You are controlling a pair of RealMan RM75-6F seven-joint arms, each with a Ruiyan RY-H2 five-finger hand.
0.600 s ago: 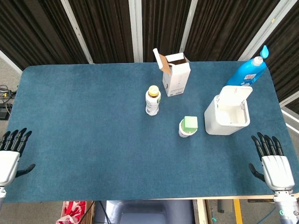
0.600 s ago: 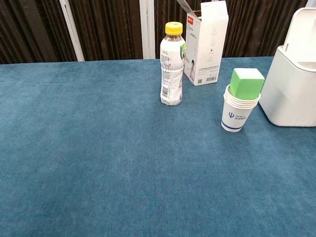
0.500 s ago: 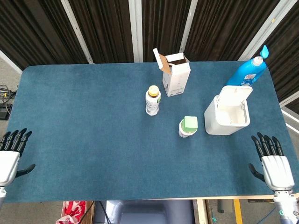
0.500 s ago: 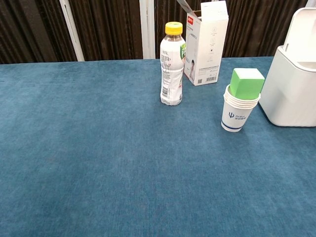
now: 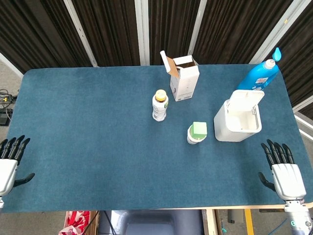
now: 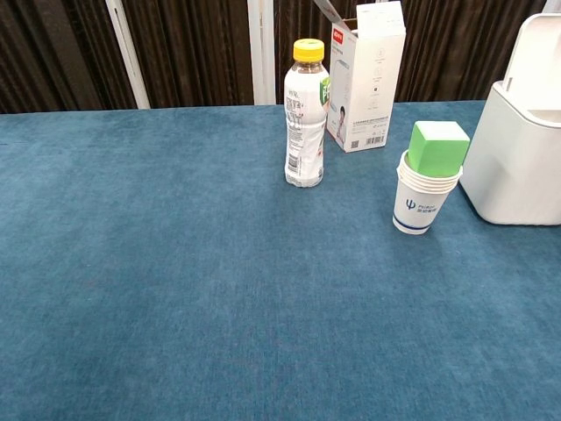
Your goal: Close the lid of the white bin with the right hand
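Observation:
The white bin (image 5: 236, 122) stands at the right of the blue table, and its lid (image 5: 247, 96) is tipped up and back, so the inside shows. In the chest view the bin (image 6: 515, 158) fills the right edge. My right hand (image 5: 283, 171) hovers flat above the table's near right corner, fingers spread and pointing toward the bin, well short of it and holding nothing. My left hand (image 5: 8, 164) hovers at the near left edge, fingers apart and empty. Neither hand shows in the chest view.
A blue detergent bottle (image 5: 260, 73) leans just behind the bin. A stack of paper cups with a green block on top (image 5: 197, 132) stands left of the bin. Farther left are a yellow-capped bottle (image 5: 160, 105) and an open white carton (image 5: 184, 77).
Both hands have moved slightly to the left. The bin and the other objects have not moved.

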